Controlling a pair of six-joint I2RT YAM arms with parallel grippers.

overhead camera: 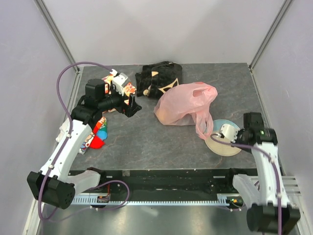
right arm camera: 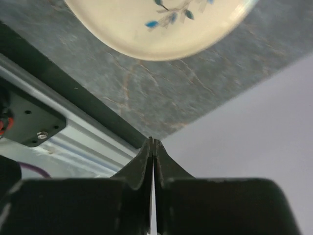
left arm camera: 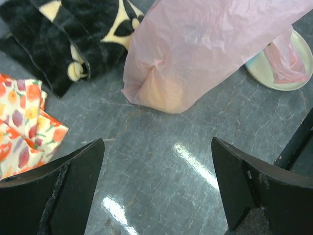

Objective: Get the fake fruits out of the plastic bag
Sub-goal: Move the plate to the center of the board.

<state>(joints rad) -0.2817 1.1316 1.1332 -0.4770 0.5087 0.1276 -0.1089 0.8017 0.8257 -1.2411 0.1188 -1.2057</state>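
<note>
The translucent pink plastic bag lies crumpled at the table's middle, one loop handle trailing onto a white plate. The fake fruits are hidden inside it; only a faint yellowish tint shows through its lower end in the left wrist view. My left gripper is open and empty, a short way left of the bag, its jaws wide apart over bare table. My right gripper is shut and empty, held near the plate's right edge.
A black patterned cloth lies behind the bag. An orange leaf-print cloth sits at the far left by my left wrist. A red-and-blue printed cloth lies under the left arm. The table's near edge and rail are close to my right gripper.
</note>
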